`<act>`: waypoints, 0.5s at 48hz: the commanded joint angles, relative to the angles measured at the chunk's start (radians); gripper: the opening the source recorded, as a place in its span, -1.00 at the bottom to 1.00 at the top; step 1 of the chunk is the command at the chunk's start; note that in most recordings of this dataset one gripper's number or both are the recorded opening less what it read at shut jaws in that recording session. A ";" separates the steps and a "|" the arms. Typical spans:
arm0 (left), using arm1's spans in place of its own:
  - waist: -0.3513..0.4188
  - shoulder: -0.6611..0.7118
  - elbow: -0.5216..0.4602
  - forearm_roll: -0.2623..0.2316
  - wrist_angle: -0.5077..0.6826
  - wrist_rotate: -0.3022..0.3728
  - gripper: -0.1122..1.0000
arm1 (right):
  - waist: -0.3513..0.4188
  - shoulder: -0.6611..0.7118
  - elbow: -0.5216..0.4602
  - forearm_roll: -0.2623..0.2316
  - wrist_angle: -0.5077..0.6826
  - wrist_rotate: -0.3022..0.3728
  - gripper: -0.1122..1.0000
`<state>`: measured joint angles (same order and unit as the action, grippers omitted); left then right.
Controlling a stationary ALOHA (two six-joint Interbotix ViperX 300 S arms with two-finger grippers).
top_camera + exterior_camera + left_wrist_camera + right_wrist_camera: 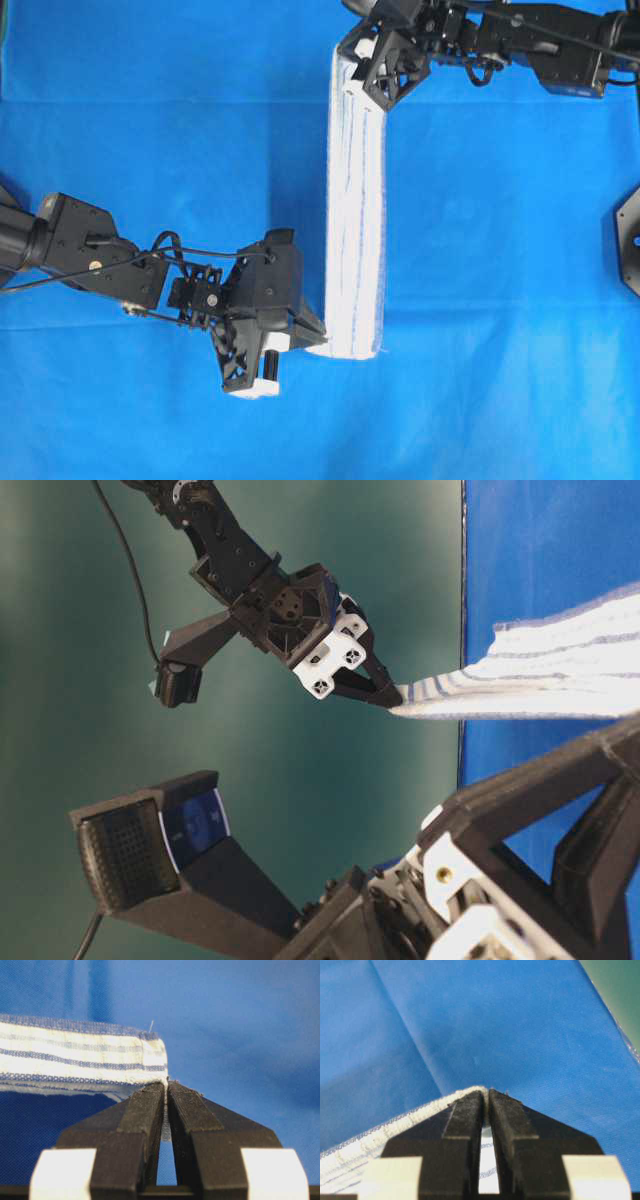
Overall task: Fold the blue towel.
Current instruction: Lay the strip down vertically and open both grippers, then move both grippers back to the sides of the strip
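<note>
Left gripper (166,1091) clamped on near corner of blue towel (356,200) | right gripper (486,1096) pinching far corner | towel: long narrow strip stretched between them over blue table covering (150,150) | handling: likely light, limp, sags; hold corners | count: one towel, two grippers

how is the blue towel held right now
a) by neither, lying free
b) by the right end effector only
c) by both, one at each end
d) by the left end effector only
c: the left end effector and the right end effector each pinch a corner of the blue towel, at opposite ends.
</note>
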<state>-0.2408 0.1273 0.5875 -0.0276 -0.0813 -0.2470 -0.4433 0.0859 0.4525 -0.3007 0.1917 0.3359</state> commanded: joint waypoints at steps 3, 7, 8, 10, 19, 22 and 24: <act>-0.014 -0.015 -0.017 0.000 -0.009 0.005 -0.77 | -0.002 -0.015 -0.018 -0.005 -0.006 -0.005 -0.67; -0.014 -0.011 -0.021 0.000 -0.009 0.006 -0.76 | -0.002 -0.015 -0.018 -0.003 -0.009 -0.008 -0.67; -0.012 -0.011 -0.023 0.000 -0.009 0.006 -0.75 | -0.002 -0.015 -0.017 -0.003 -0.011 -0.009 -0.67; -0.011 -0.011 -0.023 0.000 -0.009 0.005 -0.70 | -0.002 -0.015 -0.018 -0.003 -0.011 -0.009 -0.66; 0.005 -0.014 -0.023 0.000 -0.009 0.003 0.07 | 0.002 -0.017 -0.017 -0.025 -0.011 -0.011 -0.14; 0.008 -0.023 -0.020 0.000 -0.006 0.003 0.37 | 0.003 -0.021 -0.015 -0.041 -0.008 -0.011 0.18; 0.011 -0.032 -0.015 0.000 -0.002 0.003 0.53 | 0.006 -0.031 -0.012 -0.051 -0.008 -0.011 0.33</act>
<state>-0.2378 0.1289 0.5844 -0.0276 -0.0813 -0.2424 -0.4433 0.0859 0.4525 -0.3329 0.1887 0.3237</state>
